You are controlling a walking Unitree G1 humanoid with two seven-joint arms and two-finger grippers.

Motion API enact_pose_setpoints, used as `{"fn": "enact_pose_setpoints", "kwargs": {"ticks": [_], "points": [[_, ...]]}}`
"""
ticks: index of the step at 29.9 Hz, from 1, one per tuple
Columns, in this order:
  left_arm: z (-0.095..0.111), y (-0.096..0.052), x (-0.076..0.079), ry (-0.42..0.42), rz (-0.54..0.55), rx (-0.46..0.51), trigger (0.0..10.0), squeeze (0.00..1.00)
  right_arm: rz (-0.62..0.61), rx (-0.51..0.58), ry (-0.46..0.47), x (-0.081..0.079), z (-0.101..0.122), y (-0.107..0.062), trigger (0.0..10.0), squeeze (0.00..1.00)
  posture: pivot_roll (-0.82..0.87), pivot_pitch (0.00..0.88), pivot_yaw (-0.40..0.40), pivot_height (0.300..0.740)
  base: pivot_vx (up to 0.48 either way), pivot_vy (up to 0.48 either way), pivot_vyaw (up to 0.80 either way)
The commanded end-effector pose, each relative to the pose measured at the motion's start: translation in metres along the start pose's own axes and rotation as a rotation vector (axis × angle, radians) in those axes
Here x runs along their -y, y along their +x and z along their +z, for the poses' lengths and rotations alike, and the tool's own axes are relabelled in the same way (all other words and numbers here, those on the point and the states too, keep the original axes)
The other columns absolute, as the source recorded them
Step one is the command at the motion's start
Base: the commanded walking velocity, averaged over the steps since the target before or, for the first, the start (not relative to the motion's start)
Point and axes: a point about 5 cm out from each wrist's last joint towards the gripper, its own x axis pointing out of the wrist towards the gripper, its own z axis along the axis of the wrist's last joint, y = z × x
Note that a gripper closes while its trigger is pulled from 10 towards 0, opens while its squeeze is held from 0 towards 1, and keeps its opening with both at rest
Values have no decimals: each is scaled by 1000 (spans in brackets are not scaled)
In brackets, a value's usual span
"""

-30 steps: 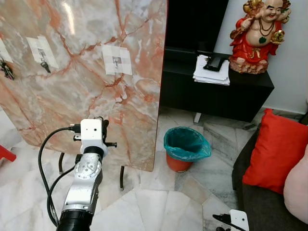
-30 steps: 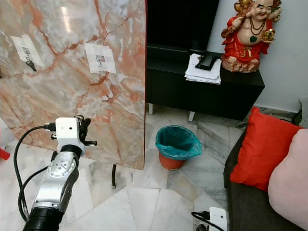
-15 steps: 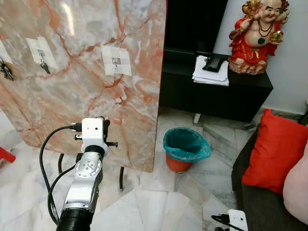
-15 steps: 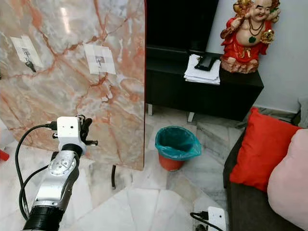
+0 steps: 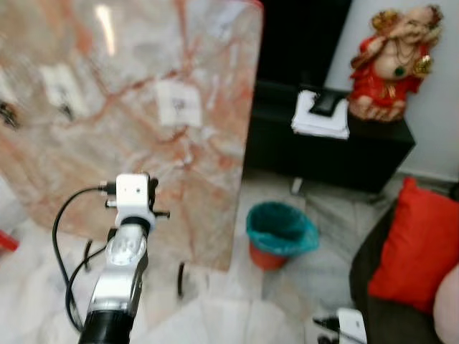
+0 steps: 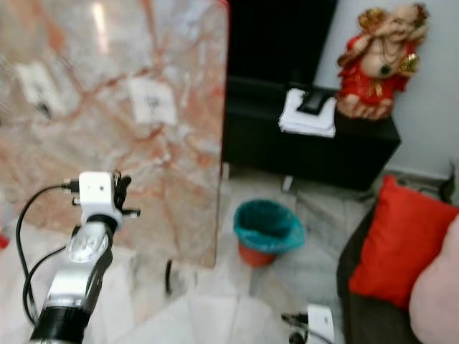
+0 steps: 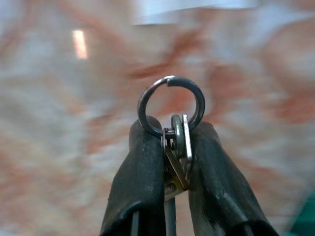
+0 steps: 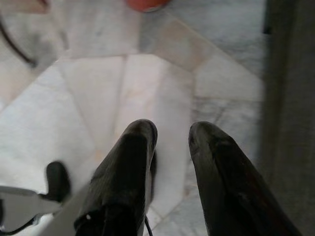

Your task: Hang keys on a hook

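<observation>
The left gripper (image 7: 170, 147) is clenched on the keys (image 7: 173, 147), ring up, held before the marble slab (image 5: 107, 107). The nearest taped hook (image 5: 178, 102) lies at about 1 o'clock from the gripper, higher on the slab, nothing between. The right gripper (image 8: 170, 142), fingers apart, hangs idle over the floor. A bin (image 5: 281, 233) stands at 3 o'clock.
</observation>
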Motion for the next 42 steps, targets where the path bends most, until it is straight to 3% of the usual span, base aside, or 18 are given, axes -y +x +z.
{"fn": "enact_pose_setpoints", "kwargs": {"ticks": [1, 21, 28, 33, 42], "points": [[7, 1, 3, 28, -29, 29, 10000, 0, -2, 13, 2, 0, 5, 1, 10000, 0, -4, 0, -74, 740, 0, 0, 0], [7, 1, 6, 33, -34, 28, 10000, 0, 3, 13, -8, 0, 5, 1, 10000, 0, -5, 0, -81, 740, 0, 0, 0], [7, 0, 5, 32, -30, 24, 10000, 0, 8, 7, -67, 0, 7, 1, 10000, 0, -7, 0, -80, 740, 0, 0, 77], [6, 0, 6, 45, -48, 20, 10000, 0, 5, 7, -25, -1, 5, 1, 10000, 0, -6, 0, -79, 740, 0, 0, 108], [6, 0, 7, 43, -55, 20, 10000, 0, 18, 5, -53, -2, 6, 1, 10000, 0, -5, 0, -75, 740, 0, 0, 0]]}}
